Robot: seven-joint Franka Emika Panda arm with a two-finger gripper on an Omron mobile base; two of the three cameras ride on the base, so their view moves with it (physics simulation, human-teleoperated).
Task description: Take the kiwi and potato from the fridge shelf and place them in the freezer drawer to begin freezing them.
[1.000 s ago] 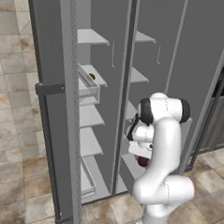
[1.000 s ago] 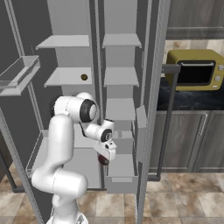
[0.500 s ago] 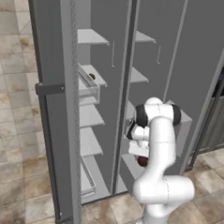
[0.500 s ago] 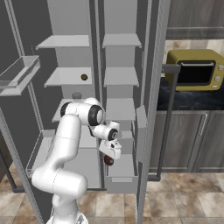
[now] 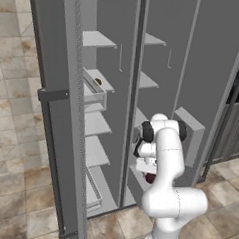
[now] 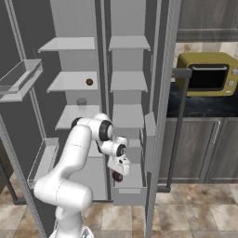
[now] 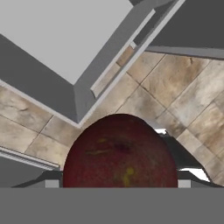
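I am carrying what looks like the potato (image 7: 120, 151), a dark red round thing clamped in my gripper (image 6: 118, 175), just above the freezer drawer (image 6: 130, 194); next I must lower and release it inside.

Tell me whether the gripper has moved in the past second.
Yes. The gripper, holding the dark red potato, shifted right and down toward the freezer drawer.

both base views look forward and down from behind the arm (image 5: 169, 194), left and right, sharing the open fridge (image 6: 93, 93); the hand view looks down closely over the freezer drawer (image 7: 65, 48).
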